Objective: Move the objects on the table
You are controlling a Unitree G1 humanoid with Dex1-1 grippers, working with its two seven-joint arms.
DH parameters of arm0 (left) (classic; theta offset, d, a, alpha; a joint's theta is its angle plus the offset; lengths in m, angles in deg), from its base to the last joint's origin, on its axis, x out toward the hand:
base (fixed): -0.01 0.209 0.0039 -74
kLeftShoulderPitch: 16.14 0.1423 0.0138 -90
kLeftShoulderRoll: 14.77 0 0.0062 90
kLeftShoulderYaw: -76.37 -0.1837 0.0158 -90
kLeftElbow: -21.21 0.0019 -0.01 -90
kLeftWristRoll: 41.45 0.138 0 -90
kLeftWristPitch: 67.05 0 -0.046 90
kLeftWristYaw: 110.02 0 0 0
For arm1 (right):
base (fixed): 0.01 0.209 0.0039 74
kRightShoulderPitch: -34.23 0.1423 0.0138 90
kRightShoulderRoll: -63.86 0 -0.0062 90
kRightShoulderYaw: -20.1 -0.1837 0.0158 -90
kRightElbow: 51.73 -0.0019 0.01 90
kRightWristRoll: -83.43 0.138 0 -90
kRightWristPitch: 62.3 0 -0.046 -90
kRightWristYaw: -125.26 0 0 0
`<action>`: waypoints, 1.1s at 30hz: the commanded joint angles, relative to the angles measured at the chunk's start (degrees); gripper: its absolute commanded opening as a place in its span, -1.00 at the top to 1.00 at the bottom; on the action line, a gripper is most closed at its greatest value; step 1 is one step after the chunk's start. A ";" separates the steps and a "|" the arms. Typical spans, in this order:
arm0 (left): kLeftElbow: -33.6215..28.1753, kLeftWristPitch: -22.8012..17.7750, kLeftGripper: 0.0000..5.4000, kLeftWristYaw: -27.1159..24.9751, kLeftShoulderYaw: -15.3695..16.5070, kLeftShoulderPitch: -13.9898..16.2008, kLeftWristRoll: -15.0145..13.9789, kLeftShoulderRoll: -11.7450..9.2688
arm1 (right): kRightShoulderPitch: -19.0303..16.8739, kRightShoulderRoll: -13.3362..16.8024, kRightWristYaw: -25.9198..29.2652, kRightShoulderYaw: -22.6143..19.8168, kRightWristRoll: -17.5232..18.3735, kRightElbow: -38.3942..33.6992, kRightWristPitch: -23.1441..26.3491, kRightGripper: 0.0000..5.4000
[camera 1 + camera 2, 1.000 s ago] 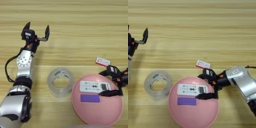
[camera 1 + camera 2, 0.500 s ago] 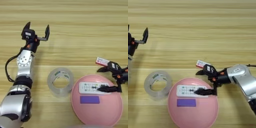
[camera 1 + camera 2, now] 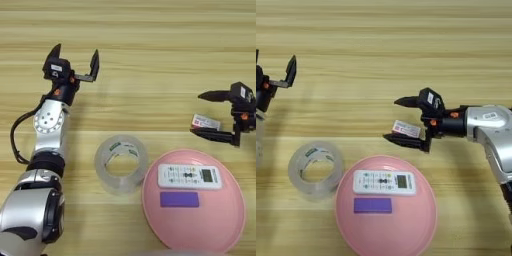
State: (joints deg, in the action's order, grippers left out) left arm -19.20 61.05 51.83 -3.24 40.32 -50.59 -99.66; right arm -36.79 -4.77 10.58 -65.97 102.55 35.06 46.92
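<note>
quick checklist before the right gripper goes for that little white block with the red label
1. Right gripper open: ok, its fingers are spread wide.
2. Small white block between those fingers: ok, it lies on the table with one finger beyond it and one nearer the plate.
3. Block free of neighbours: ok, it sits apart from the pink plate.
4. Lower finger clear of the plate rim: cannot tell, they look close.
5. Plate load settled: ok, the white remote and the purple rectangle lie flat in it.
6. Left gripper out of the way: ok, open at the far left, away from the tape roll.
</note>
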 commanded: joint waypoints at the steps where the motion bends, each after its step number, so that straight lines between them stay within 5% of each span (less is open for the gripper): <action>1: 0.13 0.26 -1.00 -0.98 -0.69 -0.80 0.82 -0.76 | 1.51 -1.54 -2.05 -1.67 0.86 1.09 -1.57 -0.98; 17: -0.65 0.51 -1.00 -1.82 -1.07 -0.17 0.77 -0.77 | 3.26 -11.19 -18.88 -10.96 2.51 5.73 -9.38 -0.98; 25: -0.90 0.74 -1.00 -2.13 -1.26 0.17 0.83 -0.78 | 4.28 -15.08 -28.49 -13.17 -2.64 14.03 -23.30 -0.98; 33: -1.61 1.13 -1.00 -2.13 -1.51 0.76 1.07 -1.40 | 7.27 -18.88 -37.27 -15.28 -6.65 32.02 -38.30 -0.98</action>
